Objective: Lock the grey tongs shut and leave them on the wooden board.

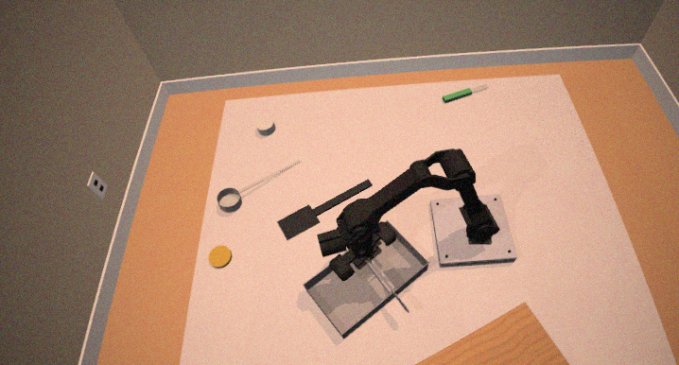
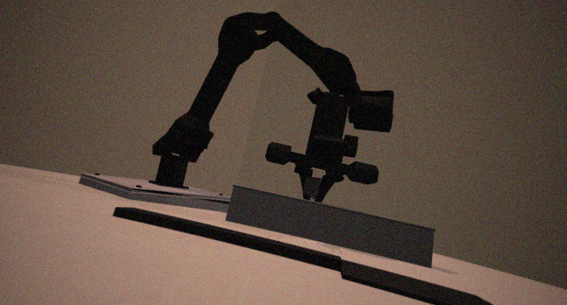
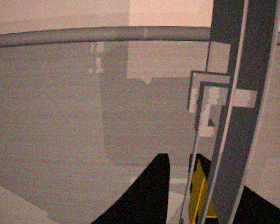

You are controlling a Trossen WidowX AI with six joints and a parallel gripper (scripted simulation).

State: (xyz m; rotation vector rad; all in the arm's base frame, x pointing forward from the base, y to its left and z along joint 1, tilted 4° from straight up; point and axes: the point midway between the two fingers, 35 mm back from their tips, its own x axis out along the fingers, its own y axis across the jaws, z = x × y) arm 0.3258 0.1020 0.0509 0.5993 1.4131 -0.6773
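The grey tongs (image 1: 387, 284) (image 3: 239, 110) lie across the roasting tin (image 1: 368, 316) (image 2: 336, 230) (image 3: 91, 36), their arms close together and roughly level, with the ends reaching past the tin's rim in the top view. My gripper (image 1: 364, 259) (image 2: 312, 200) (image 3: 178, 163) points down into the tin and is shut on the tongs. A yellow part (image 3: 197, 197) shows between the fingers in the wrist view. The hinge and its lock are not clear to see. The wooden board (image 1: 514, 338) lies at the bottom right of the top view, apart from the tongs.
A black spatula (image 1: 298, 221) (image 2: 222, 235) lies beside the tin. A round ring with a long handle (image 1: 229, 200), a yellow disc (image 1: 219, 256) and a small white-topped cylinder (image 1: 266, 127) lie at the left. A green-handled tool (image 1: 457, 95) lies at the back.
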